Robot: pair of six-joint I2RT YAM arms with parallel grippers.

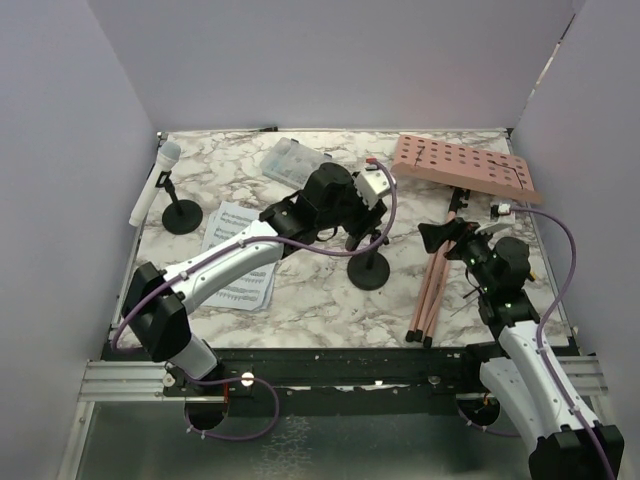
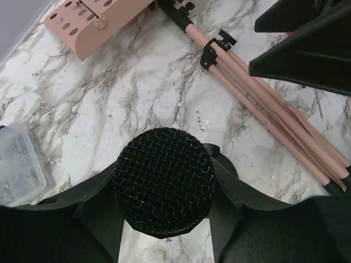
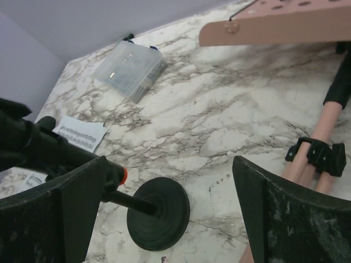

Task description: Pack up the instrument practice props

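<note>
Black mesh-headed microphone is sitting clamped in the left end effector over its black round-based holder at the middle of the marble table, probably so it can be pulled free for packing. The right end effector is hanging wide and empty beside the thin pink tripod legs. A clear plastic box is lying at the far side, its contents too blurred to tell.

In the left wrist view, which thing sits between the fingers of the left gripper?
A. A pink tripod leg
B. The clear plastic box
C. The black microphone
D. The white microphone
C: the dark mesh head of the black microphone fills the gap between the two fingers of the left gripper, while the white microphone stands apart in its round-based holder at the left of the table.
</note>
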